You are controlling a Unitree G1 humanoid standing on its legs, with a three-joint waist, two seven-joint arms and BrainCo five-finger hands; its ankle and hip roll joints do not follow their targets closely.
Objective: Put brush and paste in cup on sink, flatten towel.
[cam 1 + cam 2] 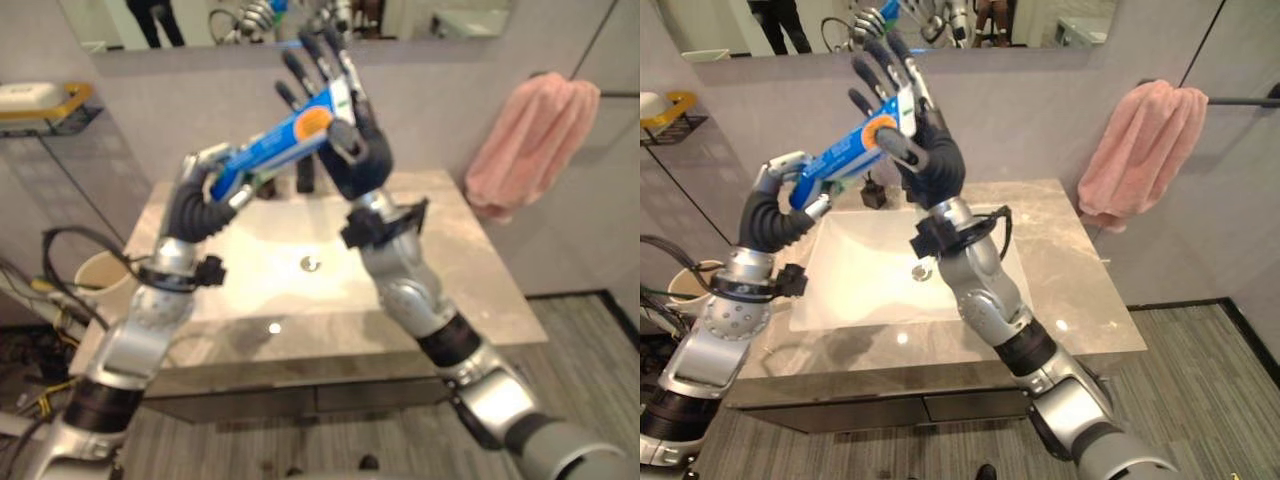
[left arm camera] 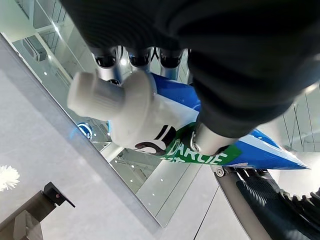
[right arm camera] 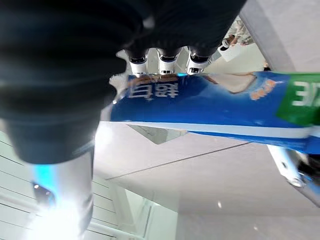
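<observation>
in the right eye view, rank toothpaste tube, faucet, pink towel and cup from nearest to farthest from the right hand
1. toothpaste tube: held against the right hand, its other end in the left hand.
2. faucet: just below, at the back of the sink.
3. pink towel: hanging on the wall to the robot's right.
4. cup: far on the robot's left, at the counter's edge.

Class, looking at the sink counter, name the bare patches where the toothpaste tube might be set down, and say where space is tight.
Bare marble counter lies right of the basin, below the pink towel, and along the front edge. The back edge by the faucet is crowded: the left hand holds the toothpaste tube against the open right hand above it. The cup sits at the left edge.
</observation>
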